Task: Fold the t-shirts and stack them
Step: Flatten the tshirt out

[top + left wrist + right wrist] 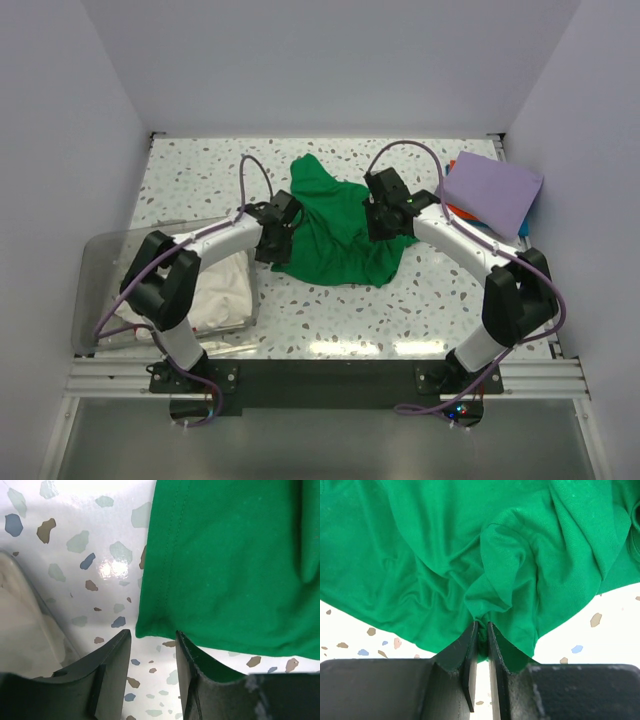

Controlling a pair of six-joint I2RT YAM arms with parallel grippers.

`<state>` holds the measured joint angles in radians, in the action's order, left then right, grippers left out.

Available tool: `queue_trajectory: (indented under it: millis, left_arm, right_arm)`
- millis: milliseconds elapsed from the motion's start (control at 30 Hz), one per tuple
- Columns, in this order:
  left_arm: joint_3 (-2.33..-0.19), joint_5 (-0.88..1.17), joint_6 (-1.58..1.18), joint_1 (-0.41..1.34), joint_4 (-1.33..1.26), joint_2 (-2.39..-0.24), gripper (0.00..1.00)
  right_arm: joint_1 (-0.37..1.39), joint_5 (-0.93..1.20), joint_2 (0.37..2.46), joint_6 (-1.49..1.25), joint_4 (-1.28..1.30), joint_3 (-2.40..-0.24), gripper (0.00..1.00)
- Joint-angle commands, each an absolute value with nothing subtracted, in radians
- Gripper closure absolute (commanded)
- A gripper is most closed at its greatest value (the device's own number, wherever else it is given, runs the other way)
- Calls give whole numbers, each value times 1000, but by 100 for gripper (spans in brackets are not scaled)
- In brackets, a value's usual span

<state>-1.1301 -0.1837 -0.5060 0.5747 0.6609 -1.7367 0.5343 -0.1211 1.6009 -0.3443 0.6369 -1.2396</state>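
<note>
Progress looks partial: a lavender t-shirt (492,190) lies folded at two o'clock on the worktop (200,170), white t-shirts (222,290) sit in the clear bin (100,262) at eight o'clock, and the green t-shirt (335,230) lies crumpled at the centre, not yet folded. The right fingers (470,650) pinch a fold of the green cloth at its three o'clock side. The left fingers (107,670) stand moderately apart and hold nothing, just beside its hem at nine o'clock.
</note>
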Motion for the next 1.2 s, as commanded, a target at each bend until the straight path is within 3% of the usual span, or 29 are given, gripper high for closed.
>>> queue_trajectory:
  millis: [0,1167]
  left_arm:
    - [-1118,-202,-525,574,667,-1690,53]
    - [-1065,-181,-506,555,551,-1781,59]
  right_arm:
    - [529,-132,1577,-359,630,-1244,83]
    - [529,-140,1537,-359,627,-1209,79]
